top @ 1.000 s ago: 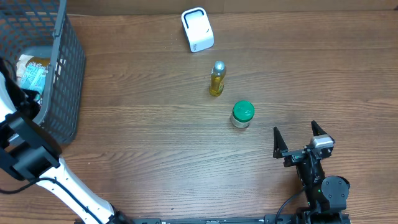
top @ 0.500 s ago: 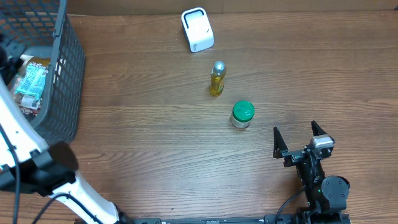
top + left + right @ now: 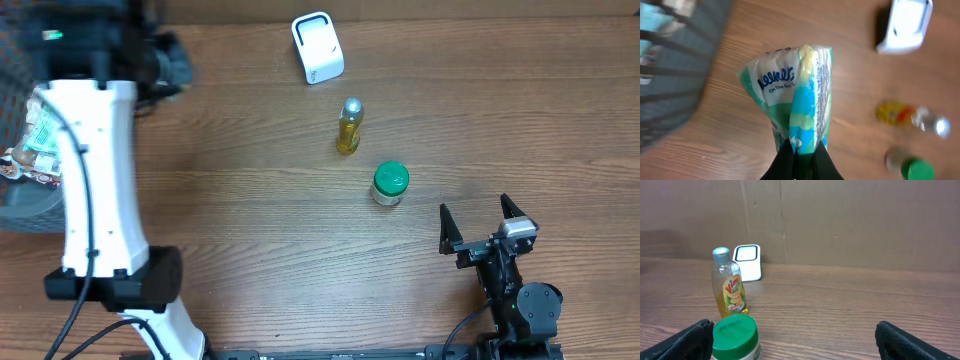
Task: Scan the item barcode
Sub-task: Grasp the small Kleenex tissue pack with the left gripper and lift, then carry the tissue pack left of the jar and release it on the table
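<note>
Left gripper [image 3: 799, 150] clamped on Kleenex tissue pack [image 3: 792, 90] — over the wood at 10 o'clock, just beside basket [image 3: 670, 75]; packets [image 3: 30, 140] inside it. Right gripper [image 3: 487, 222] wide, empty — 5 o'clock.

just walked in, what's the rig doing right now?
The left gripper is shut on a Kleenex tissue pack, holding it above the table beside the grey basket. The white scanner sits at the far edge, and the pack is not at it yet. The right gripper is open and holds nothing, parked near the green-lidded jar and the yellow bottle.
</note>
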{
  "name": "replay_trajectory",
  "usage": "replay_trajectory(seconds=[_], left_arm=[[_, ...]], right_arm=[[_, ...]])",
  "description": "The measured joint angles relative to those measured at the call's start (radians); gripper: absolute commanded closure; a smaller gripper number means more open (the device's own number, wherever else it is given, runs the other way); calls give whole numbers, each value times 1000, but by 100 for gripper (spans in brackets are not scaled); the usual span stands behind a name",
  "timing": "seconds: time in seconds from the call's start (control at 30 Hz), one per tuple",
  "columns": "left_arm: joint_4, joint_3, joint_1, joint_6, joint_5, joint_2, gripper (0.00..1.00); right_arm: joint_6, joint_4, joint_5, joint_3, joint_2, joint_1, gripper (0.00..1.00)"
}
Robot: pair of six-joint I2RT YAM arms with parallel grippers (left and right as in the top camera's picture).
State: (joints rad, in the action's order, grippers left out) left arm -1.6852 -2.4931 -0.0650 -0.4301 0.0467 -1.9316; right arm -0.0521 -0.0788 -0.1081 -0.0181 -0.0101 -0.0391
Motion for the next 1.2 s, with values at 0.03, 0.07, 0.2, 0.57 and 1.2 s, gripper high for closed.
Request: replay_trajectory(seconds=[0.03, 0.07, 0.2, 0.57, 1.2], left_arm=[[0, 20, -36, 0, 3, 0, 96], [1, 45, -71, 0, 6, 0, 96], [5, 150, -184, -17, 19, 0, 96], [299, 580, -415, -61, 36, 0, 96], [742, 1114, -634, -77, 32, 0, 96]], right_arm=[[0, 0, 0, 0, 0, 0, 0], [0, 0, 0, 0, 0, 0, 0], [0, 0, 0, 0, 0, 0, 0], [0, 1, 0, 0, 0, 0, 0], [0, 1, 0, 0, 0, 0, 0]])
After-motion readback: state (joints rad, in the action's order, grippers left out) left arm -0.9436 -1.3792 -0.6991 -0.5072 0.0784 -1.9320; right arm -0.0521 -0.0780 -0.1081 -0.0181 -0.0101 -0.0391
